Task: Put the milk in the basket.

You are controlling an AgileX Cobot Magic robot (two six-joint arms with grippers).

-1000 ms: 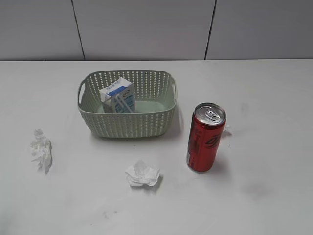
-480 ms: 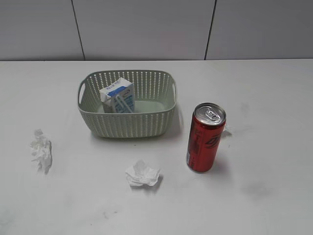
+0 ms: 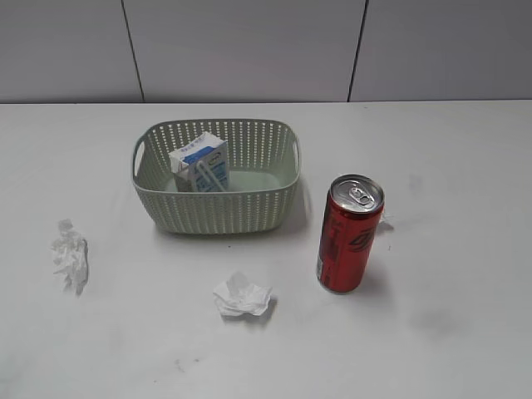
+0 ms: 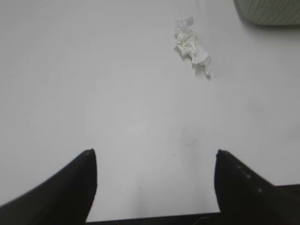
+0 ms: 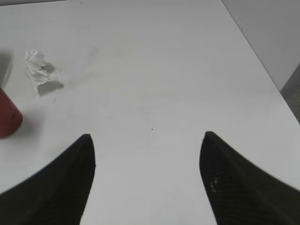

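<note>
The milk (image 3: 200, 162), a small white carton with blue bands and a straw on its side, stands inside the pale green perforated basket (image 3: 218, 209) at the table's middle left. A corner of the basket shows at the top right of the left wrist view (image 4: 269, 11). My left gripper (image 4: 154, 152) is open and empty over bare table, well away from the basket. My right gripper (image 5: 146, 136) is open and empty over bare table near the right edge. Neither gripper shows in the exterior view.
A tall red can (image 3: 349, 233) stands right of the basket; its edge shows in the right wrist view (image 5: 8, 117). Crumpled tissues lie at the left (image 3: 70, 254), in front of the basket (image 3: 242, 297) and behind the can (image 5: 41, 70). The table's right edge (image 5: 262, 65) is close.
The scene in the exterior view stays nearly the same; the crumpled tissue at the left has not moved. The milk and basket have not moved.
</note>
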